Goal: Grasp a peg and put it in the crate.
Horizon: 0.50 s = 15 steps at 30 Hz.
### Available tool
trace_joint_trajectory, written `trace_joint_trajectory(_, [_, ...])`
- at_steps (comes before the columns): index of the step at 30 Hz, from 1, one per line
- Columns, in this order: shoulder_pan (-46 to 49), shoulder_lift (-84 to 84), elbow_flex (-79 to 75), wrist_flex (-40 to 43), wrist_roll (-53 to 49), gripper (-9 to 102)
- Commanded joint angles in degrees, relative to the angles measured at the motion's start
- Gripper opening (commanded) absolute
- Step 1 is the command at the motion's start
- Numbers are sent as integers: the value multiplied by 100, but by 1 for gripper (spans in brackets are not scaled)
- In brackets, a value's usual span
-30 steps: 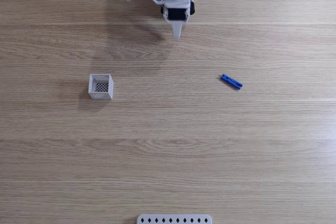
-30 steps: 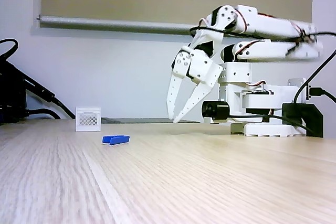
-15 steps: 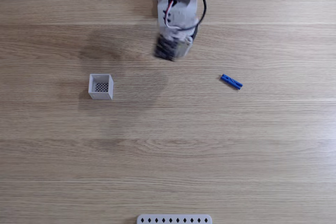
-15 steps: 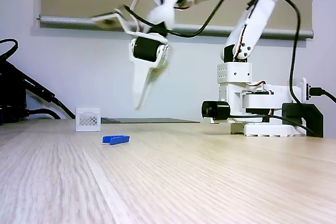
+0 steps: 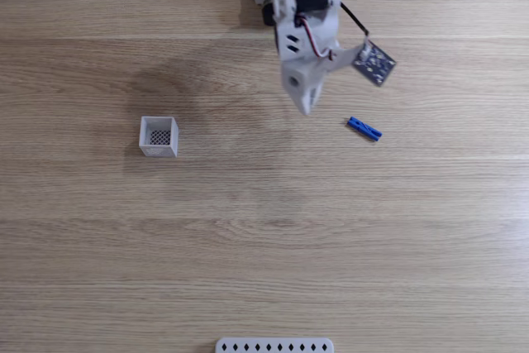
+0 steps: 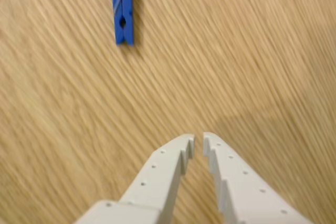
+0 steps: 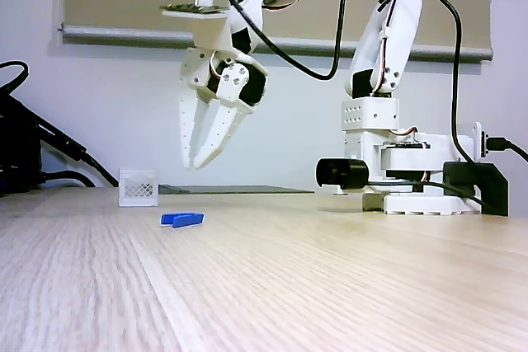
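1. Peg point(image 6: 122, 8) pickup is the step in hand: the hand point(image 6: 198, 141) is seen in the wrist view with its fingertips nearly touching, only a thin gap between them, and nothing is held. In the side fixed view the hand point(image 7: 198, 161) hangs well above the surface point(image 7: 330, 286), fingers pointing down and close together.

2. Since half a second ago the arm has been swung across: in the top fixed view the hand point(image 5: 307, 107) was left of its present place and is now turned toward the peg point(image 5: 364, 128). A second ago the arm was folded back near its base. The reach is thus judged to have begun, with the descent not yet made.

3. The peg lies flat on the surface point(image 5: 264, 237), near the hand but apart from it, to the right and slightly lower in the top view. In the wrist view it lies ahead and to the left of the fingertips, long axis running away from the camera. It has not been moved over the last second.

4. The jaws will probably have to be opened and brought over the peg before lowering, since they are now nearly closed and offset from it.

5. The crate point(image 5: 159, 136) stands upright on the far left in the top view, well apart from peg and hand, unchanged. In the side view the crate point(image 7: 139, 187) is seen behind the peg point(image 7: 182, 219).
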Motion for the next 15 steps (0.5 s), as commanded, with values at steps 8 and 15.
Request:
trace_joint_trajectory(8, [-861,-448,-984,-510,2232,25])
trace_joint_trajectory(15, [-1090,-773,-993,-773,2443,25])
